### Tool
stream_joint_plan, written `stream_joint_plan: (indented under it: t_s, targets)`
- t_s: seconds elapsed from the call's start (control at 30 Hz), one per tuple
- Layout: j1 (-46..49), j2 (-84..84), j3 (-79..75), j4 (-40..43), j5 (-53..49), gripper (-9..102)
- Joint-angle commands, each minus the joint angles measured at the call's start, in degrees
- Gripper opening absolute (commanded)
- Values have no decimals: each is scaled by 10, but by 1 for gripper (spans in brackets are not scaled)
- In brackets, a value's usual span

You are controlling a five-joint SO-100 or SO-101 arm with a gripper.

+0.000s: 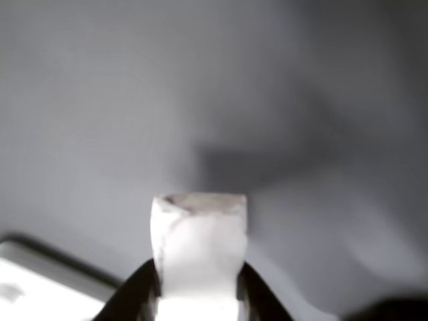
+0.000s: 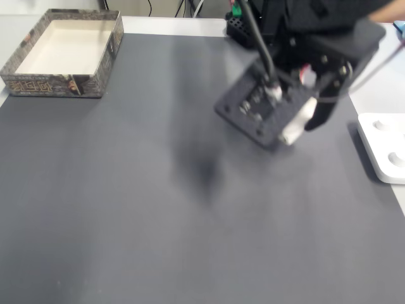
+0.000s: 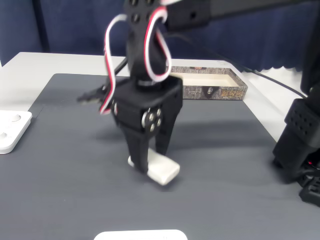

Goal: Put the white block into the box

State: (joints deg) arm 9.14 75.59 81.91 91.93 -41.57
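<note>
The black two-finger gripper clamps the small matte white oblong block right down by the dark grey bench, well apart from the cork-rimmed rectangular box at its corner.

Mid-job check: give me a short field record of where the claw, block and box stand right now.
claw: black, shut on the white block, midway point in a fixed view
block height: low, right down by the dark mat
box: open, cream inside, nothing visible inside, at the mat's far left corner in a fixed view
block to box: well apart; mat lies between them
white device: at the mat's right edge, untouched
</note>
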Motion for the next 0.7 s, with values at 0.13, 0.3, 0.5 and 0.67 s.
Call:
stream_joint_plan:
  t_s: [0.13,0.3,0.5,0.67]
  targets:
    - [108,171,-6,40,66,-2]
    - [197,241,60,39,137,-2]
    - [326,306,131,12,232,-2]
    - [471,319,134,10,363,-2]
